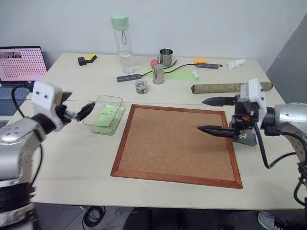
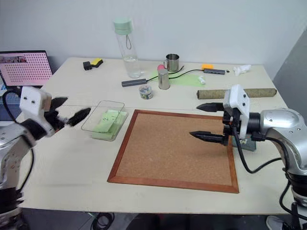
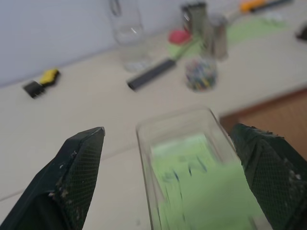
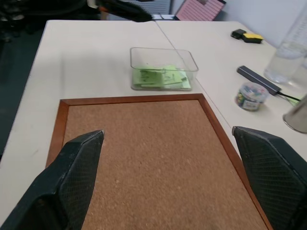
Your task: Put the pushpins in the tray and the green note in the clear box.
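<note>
Spreading across the table, the cork board [image 1: 177, 143] lies bare, with no pins or notes on it. The clear box [image 1: 103, 113] beside its left edge holds green paper, so the green note [image 1: 106, 115] seems delivered. The left gripper [image 1: 77, 113] hovers just left of the box, fingers spread and empty. The right gripper [image 1: 216, 116], also spread and empty, hangs over the board's right edge. The tray [image 1: 247, 139] peeks from behind it; the pushpins cannot be made out.

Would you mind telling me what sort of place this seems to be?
Probably an office or lab desk: a cork board lies on the pale table, a laptop sits at its edge, and a jar of pushpins stands nearby.
</note>
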Controlling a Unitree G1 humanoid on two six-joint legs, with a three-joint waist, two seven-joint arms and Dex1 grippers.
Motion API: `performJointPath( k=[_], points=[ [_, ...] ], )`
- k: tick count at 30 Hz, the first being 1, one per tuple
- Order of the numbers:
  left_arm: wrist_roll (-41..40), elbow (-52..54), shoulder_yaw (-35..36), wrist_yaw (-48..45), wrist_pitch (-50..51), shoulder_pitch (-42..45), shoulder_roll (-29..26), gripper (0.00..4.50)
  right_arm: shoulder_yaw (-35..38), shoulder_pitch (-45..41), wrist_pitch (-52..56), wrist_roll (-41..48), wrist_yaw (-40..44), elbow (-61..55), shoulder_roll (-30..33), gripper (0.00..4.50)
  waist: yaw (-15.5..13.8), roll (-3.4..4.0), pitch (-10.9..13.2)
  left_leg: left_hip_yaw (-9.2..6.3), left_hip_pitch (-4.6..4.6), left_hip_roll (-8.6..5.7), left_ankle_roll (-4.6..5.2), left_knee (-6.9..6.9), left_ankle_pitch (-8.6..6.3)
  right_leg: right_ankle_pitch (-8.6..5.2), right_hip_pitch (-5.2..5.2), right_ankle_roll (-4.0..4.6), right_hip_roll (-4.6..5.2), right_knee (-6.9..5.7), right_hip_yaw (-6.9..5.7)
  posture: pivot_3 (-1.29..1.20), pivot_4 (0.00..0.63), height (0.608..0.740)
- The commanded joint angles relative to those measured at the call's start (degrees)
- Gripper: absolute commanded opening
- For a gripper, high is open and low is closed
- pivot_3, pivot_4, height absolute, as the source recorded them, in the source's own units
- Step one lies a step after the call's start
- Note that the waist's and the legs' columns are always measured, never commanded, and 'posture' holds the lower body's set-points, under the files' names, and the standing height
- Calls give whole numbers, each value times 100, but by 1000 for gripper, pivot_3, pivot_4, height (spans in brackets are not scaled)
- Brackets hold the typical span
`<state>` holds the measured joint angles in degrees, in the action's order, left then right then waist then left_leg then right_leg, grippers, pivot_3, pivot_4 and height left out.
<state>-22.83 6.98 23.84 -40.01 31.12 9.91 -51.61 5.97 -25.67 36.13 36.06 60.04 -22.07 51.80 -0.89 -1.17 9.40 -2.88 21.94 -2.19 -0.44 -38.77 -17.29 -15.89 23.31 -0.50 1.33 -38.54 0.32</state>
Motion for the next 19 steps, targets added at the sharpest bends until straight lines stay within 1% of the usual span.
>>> performJointPath(
  k=[1,3,6,8,11,15,19],
  points=[
    [309,-537,726,-1136,-811,-1029,-724,4440,624,643,-299,-226,174,-132,430,4500,12,8,3,0,4,3,0,2,0,-1,5,2,0,3,-2,0,150,740],
    [435,-883,902,-1537,-1086,-1461,-986,4440,893,1060,-392,-379,227,1,623,4500,1,9,5,1,-1,2,3,4,-2,-2,-1,5,3,4,-5,0,150,740],
    [574,-1447,1075,-1953,-1469,-1805,-1241,4440,1373,1771,-728,-813,335,452,889,4500,-47,5,3,-3,-1,3,6,4,-4,-3,-4,7,5,3,-12,0,150,740],
    [563,-1682,1163,-2112,-1649,-1920,-1277,4440,1857,2390,-1119,-1091,526,832,1004,4500,-77,6,3,-1,-2,2,12,3,-7,-3,-9,8,9,10,-12,0,150,740],
    [567,-1845,1187,-2269,-1840,-1978,-1245,4440,2294,2967,-1453,-1260,742,1182,1059,4500,-76,8,4,-2,1,1,17,3,-10,-2,-15,7,14,24,-20,0,150,740],
    [563,-1894,1122,-2361,-1909,-1979,-1188,4440,2462,3252,-1754,-1430,831,1538,1049,4500,-20,13,5,-1,-2,2,17,4,-10,-2,-13,7,14,18,-19,0,150,740],
    [659,-1941,1002,-2423,-2133,-2000,-1159,4440,2436,3179,-1869,-1444,813,1736,1015,4500,16,13,5,3,-4,2,18,6,-10,-2,-11,8,14,10,-16,0,150,740]
  ],
)
